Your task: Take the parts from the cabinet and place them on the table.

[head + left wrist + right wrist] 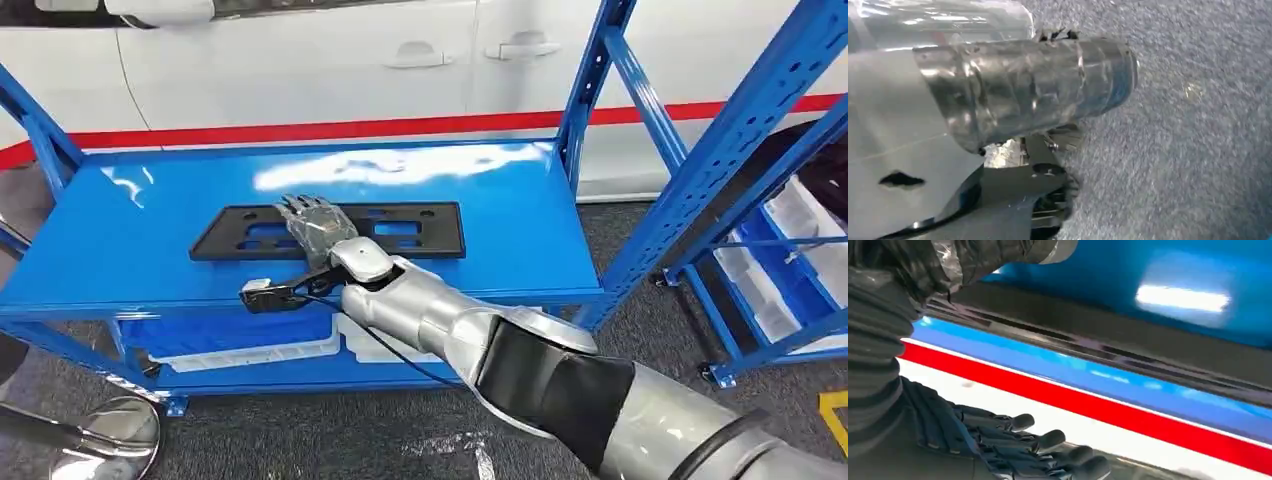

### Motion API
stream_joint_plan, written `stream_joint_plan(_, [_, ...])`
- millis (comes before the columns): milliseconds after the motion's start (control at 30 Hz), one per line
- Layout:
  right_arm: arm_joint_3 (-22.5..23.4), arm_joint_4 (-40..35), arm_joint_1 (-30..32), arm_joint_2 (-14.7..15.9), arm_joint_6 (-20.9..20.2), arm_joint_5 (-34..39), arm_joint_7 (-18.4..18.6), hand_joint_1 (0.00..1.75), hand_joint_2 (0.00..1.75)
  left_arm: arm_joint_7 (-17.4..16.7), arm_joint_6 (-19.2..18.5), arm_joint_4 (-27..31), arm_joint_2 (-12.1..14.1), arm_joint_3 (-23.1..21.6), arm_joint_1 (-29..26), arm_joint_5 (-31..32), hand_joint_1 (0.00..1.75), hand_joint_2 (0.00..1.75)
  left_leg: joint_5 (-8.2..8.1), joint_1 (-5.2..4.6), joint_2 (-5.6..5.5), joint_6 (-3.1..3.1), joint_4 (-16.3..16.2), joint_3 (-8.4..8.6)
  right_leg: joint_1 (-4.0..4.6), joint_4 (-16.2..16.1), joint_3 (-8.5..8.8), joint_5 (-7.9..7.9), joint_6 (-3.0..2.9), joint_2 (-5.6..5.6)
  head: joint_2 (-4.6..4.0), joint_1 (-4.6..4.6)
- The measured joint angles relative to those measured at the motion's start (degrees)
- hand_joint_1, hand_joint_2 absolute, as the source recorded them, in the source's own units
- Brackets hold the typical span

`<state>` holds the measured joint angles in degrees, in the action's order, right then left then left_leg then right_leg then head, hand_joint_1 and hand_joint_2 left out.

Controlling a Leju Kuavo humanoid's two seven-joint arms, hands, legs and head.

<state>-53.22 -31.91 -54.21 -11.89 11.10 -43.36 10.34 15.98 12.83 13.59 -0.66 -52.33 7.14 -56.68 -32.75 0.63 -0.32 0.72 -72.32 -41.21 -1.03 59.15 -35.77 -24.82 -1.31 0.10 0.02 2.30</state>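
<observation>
Plastic part (330,231) — a long, flat, black plate with rectangular cut-outs and small holes — is laid flat on the top shelf of the blue metal rack (120,250), roughly in the middle, with its long side running across the shelf. The right hand (318,226) is stretched over the centre of this part from the near edge, the silver arm reaching in from the lower right; the dark fingers (1048,440) are seen extended and slightly apart, with nothing grasped between them. Whether the palm actually touches the plate cannot be told from the head view. In the right wrist view the thumb (948,260) is seen apart from the fingers. Glare from overhead light is reflected on the shelf behind the part. A white car body with a red stripe (330,128) is seen beyond the rack. In the left wrist view a grey carpet floor (1198,150) is shown — the state of the left hand cannot be told.
</observation>
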Motion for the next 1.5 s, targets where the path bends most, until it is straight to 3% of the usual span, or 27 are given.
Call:
stream_joint_plan(33, [0.0,0.52,0.0,0.04,-0.28,0.0,0.46,0.0,1.75,0.0,0.04,0.0,0.0,-0.09,-0.02,0.0,0.0,0.0,-0.67,0.01,0.0,0.1,-3.07,-1.61,0.04,0.01,-0.01,-0.01,-0.01,-0.01,0.0,-0.02])
stream_joint_plan(67, [0.0,1.05,0.01,0.09,-0.35,0.0,0.78,0.0,1.75,0.0,0.11,0.0,-0.04,-0.2,-0.05,0.02,0.0,0.0,0.19,0.01,0.0,0.09,-3.39,-1.94,0.04,0.02,0.0,-0.01,-0.01,0.03,0.0,0.0])
stream_joint_plan(100, [0.0,1.35,-0.11,0.09,-0.35,0.0,0.98,0.0,1.75,-0.02,0.2,0.0,-0.04,-0.22,-0.12,0.0,0.0,0.0,2.08,0.02,0.0,0.03,-0.95,-0.91,0.02,0.04,0.02,-0.01,-0.01,0.16,0.0,-0.02])
stream_joint_plan(167, [0.0,1.88,-0.7,0.09,-0.37,-0.15,1.44,0.0,1.75,-0.02,0.31,0.0,-0.04,-0.22,-0.08,0.02,0.0,0.0,7.23,0.01,0.0,-0.39,8.95,3.88,-0.03,0.08,0.17,-0.02,0.02,0.43,0.0,-0.02])
stream_joint_plan(200, [0.0,2.08,-1.13,0.09,-0.5,-0.24,1.86,0.0,1.75,0.0,0.33,0.0,-0.04,-0.22,0.0,0.02,0.0,0.0,7.83,-0.04,-0.01,-0.7,13.3,5.63,-0.06,0.07,0.2,-0.06,0.1,0.49,0.0,0.0])
stream_joint_plan(233, [0.0,2.36,-1.65,0.15,-0.68,-0.31,2.32,0.0,1.75,0.0,0.35,0.0,-0.02,-0.28,0.11,0.02,0.0,0.0,7.23,-0.53,-0.11,-0.85,13.94,6.6,0.27,-0.01,-0.09,0.04,0.44,0.53,0.0,0.0])
stream_joint_plan(333, [-0.11,3.34,-2.3,0.46,-1.48,-0.44,2.97,0.0,1.75,0.02,0.37,0.0,-0.02,-0.87,0.08,0.02,0.0,0.0,7.46,-0.78,-0.12,-1.52,14.26,6.36,0.04,-0.54,-0.02,0.42,1.44,0.56,0.0,0.0])
stream_joint_plan(400, [-0.13,3.67,-2.52,1.03,-1.9,-0.59,3.39,0.0,1.75,0.0,0.31,0.0,-0.04,-0.96,-0.02,0.02,0.0,0.0,8.18,-0.2,0.09,-2.4,15.51,7.07,0.15,0.46,-0.48,-0.49,2.1,0.49,0.0,0.04])
stream_joint_plan(433, [-0.13,3.78,-2.75,1.2,-2.1,-0.68,3.41,0.0,1.75,0.0,0.26,0.0,-0.04,-0.96,-0.01,0.02,0.0,0.0,8.27,-0.16,0.1,-2.78,15.65,7.12,0.27,2.84,-1.49,-2.19,2.2,0.33,0.0,0.13])
stream_joint_plan(500, [-0.13,4.17,-2.86,1.66,-2.34,-0.85,3.52,0.0,1.75,0.0,0.2,0.0,-0.04,-1.09,0.02,0.02,0.0,0.0,8.23,-0.24,0.17,-3.23,15.58,7.07,0.27,12.42,-5.9,-6.47,2.33,0.36,0.0,0.15])
stream_joint_plan(567, [-0.13,4.61,-2.55,2.01,-2.34,-0.92,3.54,0.0,1.75,0.0,0.2,0.0,-0.04,-1.16,0.01,0.02,0.0,0.0,8.16,-0.25,0.16,-3.25,15.35,6.98,0.23,16.85,-8.3,-7.19,2.47,0.34,0.0,0.15])
stream_joint_plan(633, [-0.13,4.91,-2.49,2.25,-2.66,-0.96,3.76,0.0,1.75,0.0,0.2,0.0,-0.04,-1.16,-0.03,0.0,0.0,0.0,7.87,-0.25,0.1,-3.17,14.99,6.99,-0.01,11.82,-5.99,-3.62,2.39,0.28,0.0,0.15])
stream_joint_plan(700, [-0.13,5.11,-2.66,2.29,-3.54,-1.05,4.17,0.0,1.75,0.04,0.18,0.0,-0.09,-1.16,-0.03,0.0,0.0,0.0,7.27,-0.22,0.1,-2.64,14.18,6.92,-0.1,1.91,-1.09,0.56,2.21,0.06,0.0,0.15])
stream_joint_plan(733, [-0.15,5.22,-2.71,2.36,-3.89,-1.11,4.41,0.0,1.75,0.09,0.17,0.0,-0.07,-1.16,0.0,0.0,0.0,0.0,6.92,-0.67,0.06,-2.16,13.6,6.48,0.11,0.78,-0.16,-0.57,2.06,0.09,0.0,0.15])
stream_joint_plan(833, [-0.15,5.72,-2.2,2.66,-5.83,-1.03,5.59,0.0,1.75,0.13,0.35,0.0,-0.09,-1.18,0.05,-0.02,0.0,0.0,7.18,-0.46,0.04,-1.48,13.76,6.45,0.54,0.84,-0.57,-0.22,1.15,0.25,0.0,0.15])
stream_joint_plan(900, [-0.15,6.07,-2.16,2.86,-6.16,-1.03,5.92,0.0,1.75,0.13,0.42,0.0,-0.07,-1.18,-0.08,-0.04,0.0,0.0,6.37,-0.37,0.1,-0.94,13.18,6.15,-0.05,0.25,-0.28,0.18,0.46,0.18,0.0,0.13])
stream_joint_plan(933, [-0.15,6.21,-2.19,2.88,-6.45,-1.03,5.99,0.0,1.75,0.13,0.46,0.0,-0.07,-1.18,-0.07,-0.04,0.0,0.0,4.86,-0.39,0.1,-0.62,11.13,5.33,-0.15,0.15,-0.23,0.22,0.19,0.23,0.0,0.06])
stream_joint_plan(1000, [-0.15,6.42,-1.9,2.93,-7.56,-0.79,6.45,0.0,1.75,0.04,0.48,0.0,-0.07,-1.18,-0.01,-0.07,0.0,0.0,0.54,-0.12,0.1,-0.1,1.76,1.07,-0.05,0.15,-0.23,0.19,-0.01,0.25,0.0,0.07])
stream_joint_plan(1067, [-0.15,6.71,-1.74,3.17,-8.06,-0.66,6.71,0.0,1.75,0.0,0.48,0.0,-0.11,-1.2,-0.08,-0.09,0.0,0.0,-0.68,-0.11,0.1,0.02,-3.71,-1.74,0.04,0.15,-0.19,0.15,-0.07,0.25,0.0,0.07])
stream_joint_plan(1133, [-0.15,6.86,-1.73,3.32,-8.55,-0.66,7.12,0.0,1.75,0.0,0.48,0.0,-0.11,-1.2,-0.1,-0.15,0.0,0.0,2.64,-0.12,0.09,-0.29,0.34,0.14,0.1,0.15,0.03,0.13,-0.07,0.36,0.0,0.07])
stream_joint_plan(1200, [-0.15,6.95,-1.84,3.43,-8.7,-0.59,7.3,0.0,1.75,0.0,0.48,0.0,-0.09,-1.2,-0.08,-0.13,0.0,0.0,7.65,-0.33,0.08,-1.22,11.36,5.73,0.14,0.12,0.34,0.1,-0.02,0.5,0.0,0.09])
stream_joint_plan(1233, [-0.15,6.97,-1.85,3.5,-8.81,-0.46,7.3,0.0,1.75,0.0,0.48,0.0,0.02,-1.2,0.03,-0.13,0.0,0.0,6.83,-0.7,0.07,-1.72,13.99,7.06,0.23,0.09,0.31,0.08,0.12,0.49,0.0,0.09])
stream_joint_plan(1333, [-0.15,7.1,-1.81,3.89,-9.46,0.09,7.17,0.0,1.75,0.02,0.48,0.0,0.04,-1.2,0.05,-0.07,0.0,0.0,7.06,-1.11,0.09,-2.05,14.35,7.24,0.07,-0.31,0.29,0.37,1.13,0.49,0.0,0.09])
stream_joint_plan(1367, [-0.15,7.12,-1.83,3.91,-9.59,0.09,7.1,1.54,1.75,0.02,0.48,0.0,0.04,-1.2,-0.01,-0.07,0.0,0.0,7.33,-1.12,0.09,-2.37,14.78,7.43,0.14,-0.61,0.54,0.5,1.48,0.5,0.0,0.09])
stream_joint_plan(1400, [-0.15,7.19,-1.75,4.09,-9.68,0.11,7.1,1.75,1.75,0.0,0.48,0.0,0.04,-1.2,-0.02,-0.07,0.0,0.0,8.07,-0.2,0.28,-2.78,15.98,8.06,0.28,-0.26,0.39,0.21,1.86,0.42,0.0,0.11])
stream_joint_plan(1433, [-0.15,7.28,-1.6,4.31,-9.73,0.15,7.04,1.75,1.75,0.0,0.48,0.0,0.04,-1.2,0.02,-0.04,0.0,0.0,8.3,-0.41,0.36,-3.07,16.36,8.24,0.34,1.38,-0.32,-1.17,2.05,0.35,0.0,0.11])
stream_joint_plan(1500, [-0.15,7.45,-1.42,4.57,-9.7,0.22,6.88,1.75,1.75,0.0,0.48,0.0,0.04,-1.22,0.09,-0.04,0.0,0.0,8.48,-0.46,0.38,-3.44,16.28,7.85,0.3,8.81,-3.77,-5.38,2.25,0.3,0.0,0.13])
